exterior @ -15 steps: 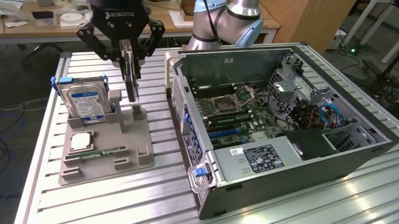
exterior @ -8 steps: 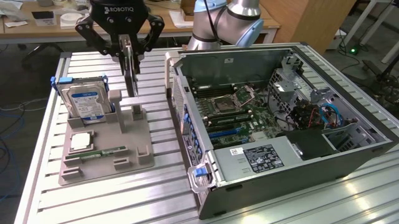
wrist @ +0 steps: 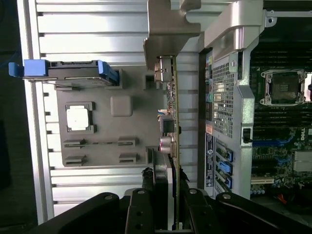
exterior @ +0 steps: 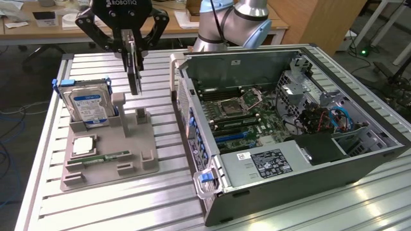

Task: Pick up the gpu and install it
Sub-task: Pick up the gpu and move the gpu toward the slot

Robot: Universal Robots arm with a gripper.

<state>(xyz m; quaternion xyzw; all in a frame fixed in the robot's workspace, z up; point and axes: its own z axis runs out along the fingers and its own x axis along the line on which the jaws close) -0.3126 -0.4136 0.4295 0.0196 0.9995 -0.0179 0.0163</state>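
Claw (exterior: pixel 132 52) is closed narrow on the gpu (exterior: pixel 134 72). The card is held on edge, bracket end away from the claw, hanging clear above the grey parts fixture (exterior: pixel 128 144) that sits on the counter (exterior: pixel 96 211) just beside the open computer case (exterior: pixel 257 192). The pick-up looks done and the carry is in hand, with the card outside the case near its ported wall. Judgement: the next move calls for getting over the case's motherboard (exterior: pixel 244 115) and squaring the card's edge to a slot.
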